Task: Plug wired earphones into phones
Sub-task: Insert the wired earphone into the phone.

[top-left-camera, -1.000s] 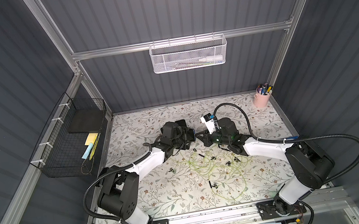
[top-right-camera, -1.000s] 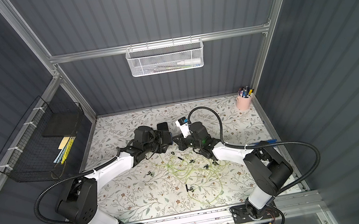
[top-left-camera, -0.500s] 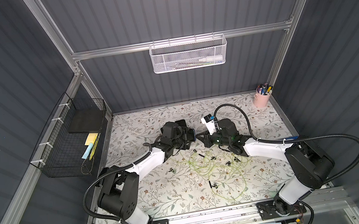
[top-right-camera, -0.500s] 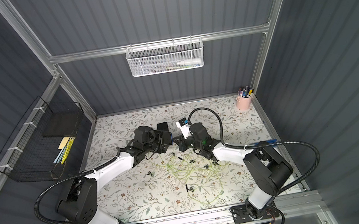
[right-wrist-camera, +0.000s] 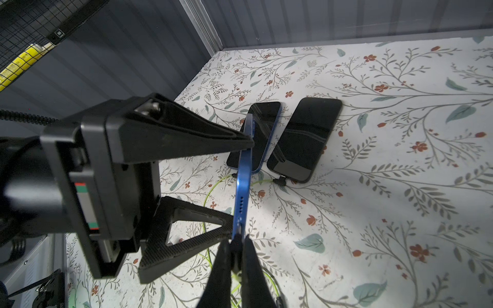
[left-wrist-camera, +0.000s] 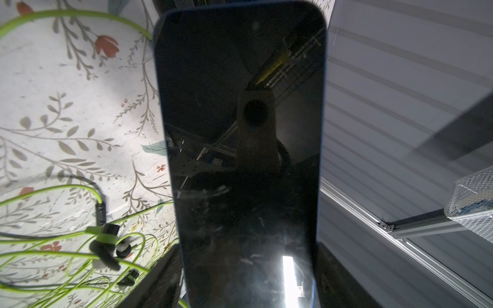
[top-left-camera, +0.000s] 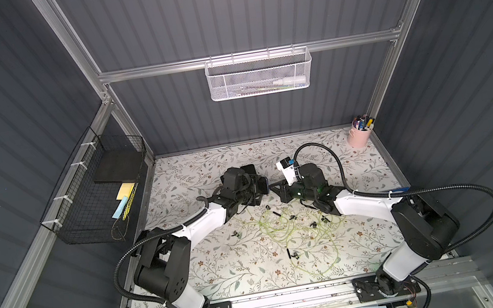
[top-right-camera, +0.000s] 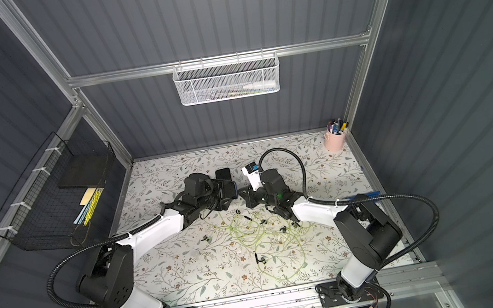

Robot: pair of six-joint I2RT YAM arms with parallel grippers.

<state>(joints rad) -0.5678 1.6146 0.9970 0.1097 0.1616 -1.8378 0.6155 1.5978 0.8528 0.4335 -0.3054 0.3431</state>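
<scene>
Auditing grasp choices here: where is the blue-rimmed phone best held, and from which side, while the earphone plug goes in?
By its two long rims, across the width, coming from the end away from the port. The blue-rimmed phone is turned on edge, port end facing the right gripper and its earphone plug; the left gripper clamps it so, leaving that end free.

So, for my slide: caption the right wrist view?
Left gripper holds a blue-rimmed phone on edge; right gripper pinches an earphone plug at its port.
</scene>
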